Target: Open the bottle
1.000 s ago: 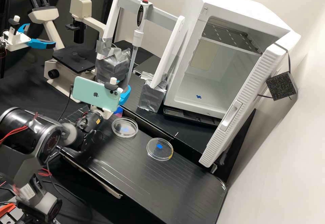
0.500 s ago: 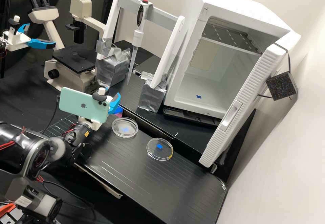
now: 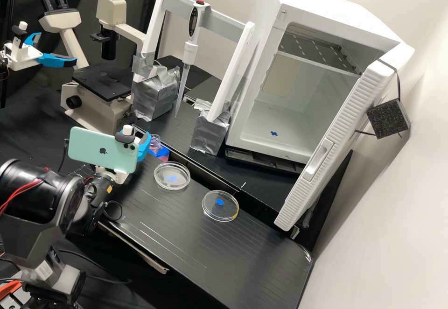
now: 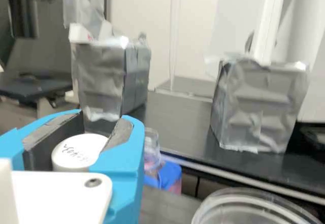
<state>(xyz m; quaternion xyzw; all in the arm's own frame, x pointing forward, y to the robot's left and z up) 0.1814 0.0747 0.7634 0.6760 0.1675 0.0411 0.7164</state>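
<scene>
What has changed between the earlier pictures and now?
The hand moved left and somewhat lower in the high view, carrying the phone with it; the clear bottle has come into sight. The hand now grips a white cap; when it took hold, I cannot tell. The near dish, far dish and pipette stayed put.

Dark arm [image 3: 30, 192] bent, tool [image 3: 143, 139] gripping firmly

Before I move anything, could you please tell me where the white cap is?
In the wrist view, the white cap is held between the blue fingers of the gripper, near the clear bottle in its blue holder.
</scene>
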